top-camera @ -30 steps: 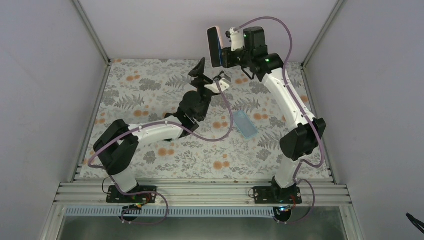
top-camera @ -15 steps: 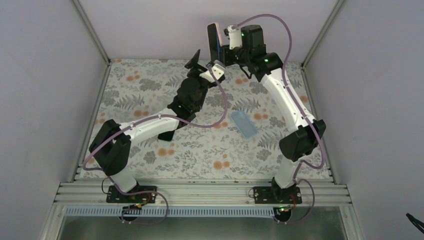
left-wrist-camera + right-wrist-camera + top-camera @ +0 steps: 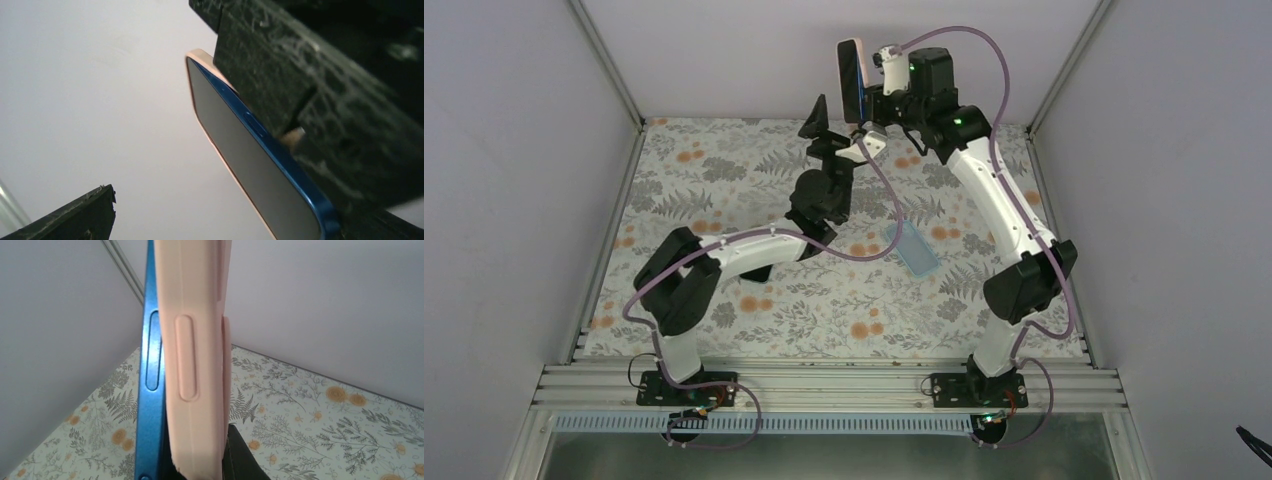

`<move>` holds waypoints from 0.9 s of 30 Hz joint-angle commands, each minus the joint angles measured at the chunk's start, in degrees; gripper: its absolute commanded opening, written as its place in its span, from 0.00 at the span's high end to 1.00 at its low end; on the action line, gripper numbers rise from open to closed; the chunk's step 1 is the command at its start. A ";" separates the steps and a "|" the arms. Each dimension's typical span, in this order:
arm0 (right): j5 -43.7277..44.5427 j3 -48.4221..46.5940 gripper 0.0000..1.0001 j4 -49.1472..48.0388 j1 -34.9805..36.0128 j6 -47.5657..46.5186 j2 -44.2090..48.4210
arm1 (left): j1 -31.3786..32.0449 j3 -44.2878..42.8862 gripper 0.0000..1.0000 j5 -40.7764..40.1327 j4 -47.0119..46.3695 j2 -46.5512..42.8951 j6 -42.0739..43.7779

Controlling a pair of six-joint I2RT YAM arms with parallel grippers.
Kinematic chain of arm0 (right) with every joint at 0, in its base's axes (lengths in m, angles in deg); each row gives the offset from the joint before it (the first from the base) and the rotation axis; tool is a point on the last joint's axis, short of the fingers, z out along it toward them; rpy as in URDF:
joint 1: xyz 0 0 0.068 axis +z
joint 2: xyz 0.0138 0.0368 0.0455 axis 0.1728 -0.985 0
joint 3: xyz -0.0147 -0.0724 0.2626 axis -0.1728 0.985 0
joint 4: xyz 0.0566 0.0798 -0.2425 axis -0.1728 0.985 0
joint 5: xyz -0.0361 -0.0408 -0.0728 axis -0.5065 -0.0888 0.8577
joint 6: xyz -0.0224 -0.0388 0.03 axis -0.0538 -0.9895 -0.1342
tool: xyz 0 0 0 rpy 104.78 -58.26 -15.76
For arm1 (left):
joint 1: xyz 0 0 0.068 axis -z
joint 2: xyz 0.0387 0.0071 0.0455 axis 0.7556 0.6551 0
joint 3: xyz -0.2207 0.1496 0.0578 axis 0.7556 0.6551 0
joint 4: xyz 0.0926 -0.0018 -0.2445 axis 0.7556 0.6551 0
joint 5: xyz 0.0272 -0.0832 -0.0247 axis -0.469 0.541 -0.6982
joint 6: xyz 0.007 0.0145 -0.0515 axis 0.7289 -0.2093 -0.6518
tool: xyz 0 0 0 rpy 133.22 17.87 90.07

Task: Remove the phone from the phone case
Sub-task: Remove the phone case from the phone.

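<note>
My right gripper point(image 3: 870, 98) is shut on the phone in its pink case point(image 3: 851, 78) and holds it upright, high above the table's back edge. In the right wrist view the blue phone point(image 3: 151, 390) stands partly out of the pink case point(image 3: 195, 355) along one long side. My left gripper point(image 3: 838, 128) is open, raised just below and left of the phone. In the left wrist view the phone's dark screen point(image 3: 240, 150) and blue frame lie close on the right, and one of my fingers point(image 3: 82, 217) shows at lower left. The phone's lower end is between the left jaws.
A light blue flat rectangular item point(image 3: 911, 249) lies on the floral table cover point(image 3: 724, 170) right of centre. Grey walls and metal posts close in the back and sides. The left arm's purple cable hangs near that blue item.
My left gripper has risen and moved toward the back, closer under the phone. My right gripper has lifted the phone slightly and turned it more edge-on.
</note>
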 commanded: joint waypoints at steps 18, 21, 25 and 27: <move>-22.89 8.62 0.97 2.92 1.38 -8.78 8.08 | -6.12 -14.61 0.38 -4.64 -10.98 7.92 12.95; -24.28 9.44 0.97 3.25 1.46 -9.54 9.87 | -6.58 -17.47 0.45 -4.34 -10.98 9.52 14.35; -27.02 9.58 0.97 4.14 1.44 -10.58 10.15 | -6.74 -18.49 0.51 -3.00 -13.78 10.80 17.04; -31.17 8.48 0.97 6.13 1.44 -11.91 9.44 | -6.78 -18.56 0.53 -1.88 -17.10 11.85 20.56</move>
